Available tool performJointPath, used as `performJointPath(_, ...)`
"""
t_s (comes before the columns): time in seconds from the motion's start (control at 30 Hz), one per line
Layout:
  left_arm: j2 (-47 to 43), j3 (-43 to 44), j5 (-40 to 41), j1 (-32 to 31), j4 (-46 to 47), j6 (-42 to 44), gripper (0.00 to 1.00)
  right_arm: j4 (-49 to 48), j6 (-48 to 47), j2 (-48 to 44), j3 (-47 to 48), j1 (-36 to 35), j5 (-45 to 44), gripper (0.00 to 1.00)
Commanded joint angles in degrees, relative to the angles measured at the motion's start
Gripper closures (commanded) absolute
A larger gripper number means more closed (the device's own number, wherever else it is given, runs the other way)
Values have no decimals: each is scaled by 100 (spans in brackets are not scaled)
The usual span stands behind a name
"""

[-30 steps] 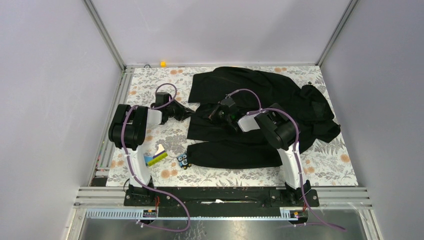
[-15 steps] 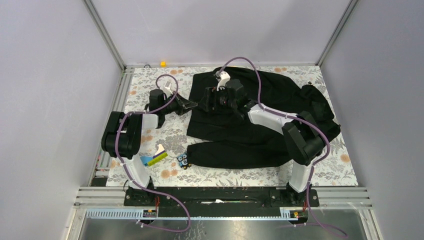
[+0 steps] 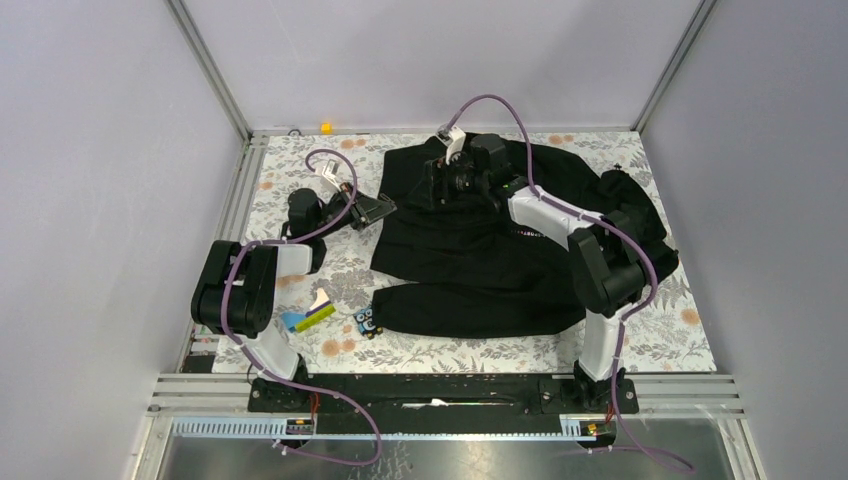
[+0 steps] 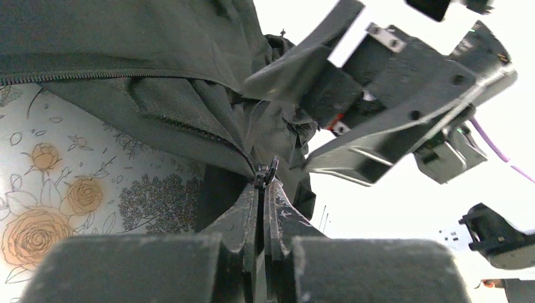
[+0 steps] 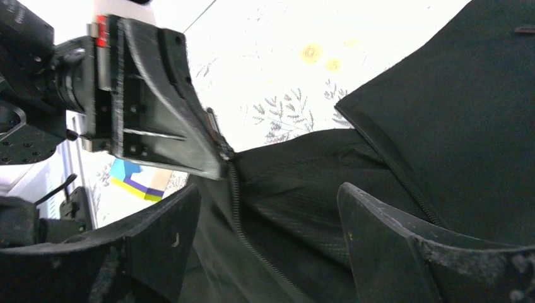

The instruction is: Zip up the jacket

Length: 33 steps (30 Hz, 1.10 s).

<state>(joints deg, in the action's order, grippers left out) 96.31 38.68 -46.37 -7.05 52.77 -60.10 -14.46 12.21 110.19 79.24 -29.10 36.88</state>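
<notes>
The black jacket [image 3: 500, 270] lies spread over the middle and right of the table, a sleeve folded along its near side. My left gripper [image 3: 386, 208] is at the jacket's left edge, shut on the zipper pull [image 4: 265, 177] pinched at its fingertips. Zipper teeth [image 5: 243, 221] run away from that pinch. My right gripper [image 3: 434, 187] hovers over the jacket's far left part, just right of the left gripper. Its fingers [image 5: 170, 221] stand wide open with only jacket fabric [image 5: 454, 95] beneath them. In the left wrist view the jacket [image 4: 126, 50] fills the upper left.
A blue and yellow card [image 3: 310, 317] and a small blue toy [image 3: 367, 322] lie on the floral cloth [image 3: 660, 330] near the jacket's front left. A small orange block [image 3: 326, 127] sits at the back edge. Frame posts rise at the back corners.
My right gripper has opened and moved from the jacket's middle toward the far side. My left gripper has risen, keeping its hold on the zipper.
</notes>
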Motion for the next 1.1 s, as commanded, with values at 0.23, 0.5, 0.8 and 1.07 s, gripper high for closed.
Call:
performJointPath(0.23,61,-27,-309,-42,1167,-220,100,-592,221,704,283,54,1432,24)
performJointPath(0.5,164,28,-320,-42,1043,-240,100,-1180,692,574,-20,43,1391,31)
performJointPath(0.8,216,107,-417,-42,977,-251,100,-1507,1390,165,-311,151,1528,36)
performJointPath(1.07,204,81,-488,-42,1095,-347,100,-1838,1561,385,-229,147,1740,48)
